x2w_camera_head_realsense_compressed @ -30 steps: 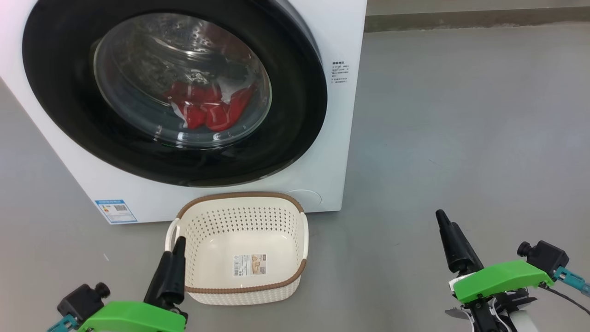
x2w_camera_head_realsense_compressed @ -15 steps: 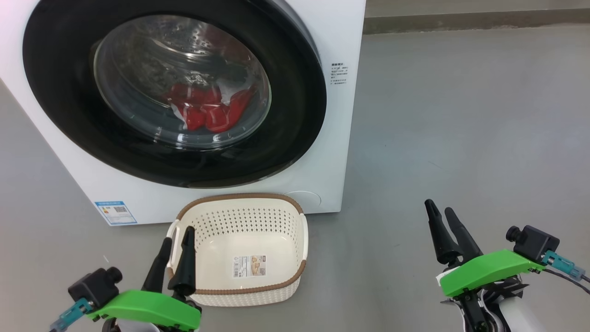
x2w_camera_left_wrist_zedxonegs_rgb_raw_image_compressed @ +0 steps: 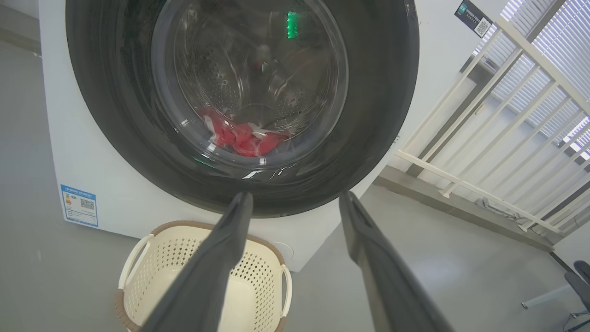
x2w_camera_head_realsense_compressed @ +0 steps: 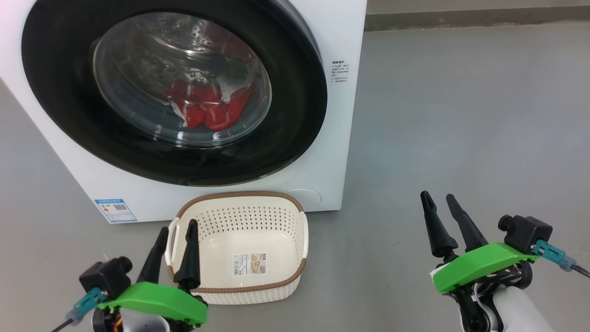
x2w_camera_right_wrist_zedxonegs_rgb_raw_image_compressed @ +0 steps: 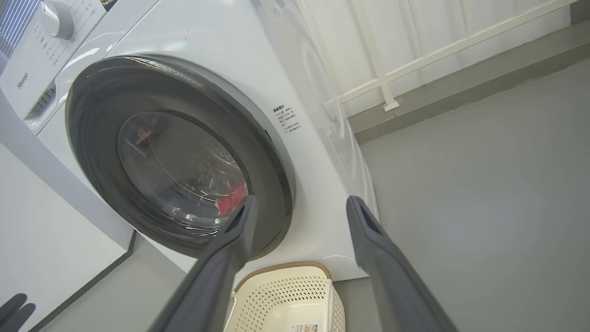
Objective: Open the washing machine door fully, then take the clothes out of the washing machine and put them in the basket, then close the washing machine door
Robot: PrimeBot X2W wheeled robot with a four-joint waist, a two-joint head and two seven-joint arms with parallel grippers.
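Note:
The white washing machine (x2w_camera_head_realsense_compressed: 341, 41) fills the upper left of the head view. Its glossy black washing machine door (x2w_camera_head_realsense_compressed: 60, 106) lies shut against the front. Red and white clothes (x2w_camera_head_realsense_compressed: 207, 108) show through the glass bowl, low in the drum. The cream basket (x2w_camera_head_realsense_compressed: 239, 195) stands on the floor just before the machine, with nothing in it but a sticker. My left gripper (x2w_camera_head_realsense_compressed: 178, 226) is open over the basket's left handle. My right gripper (x2w_camera_head_realsense_compressed: 437, 195) is open above bare floor to the basket's right. Both wrist views look up at the door (x2w_camera_left_wrist_zedxonegs_rgb_raw_image_compressed: 115, 115) (x2w_camera_right_wrist_zedxonegs_rgb_raw_image_compressed: 101, 152).
Grey floor (x2w_camera_head_realsense_compressed: 461, 115) spreads to the right of the machine, ending at a low kerb (x2w_camera_head_realsense_compressed: 461, 18) at the back. A white railing (x2w_camera_left_wrist_zedxonegs_rgb_raw_image_compressed: 484, 115) runs beside the machine's right side. A blue label (x2w_camera_head_realsense_compressed: 115, 210) sits low on the machine's front.
Both grippers have rolled so their two fingers show apart, and risen a little. The left one has shifted right, the right one left. Door, clothes and basket have not moved.

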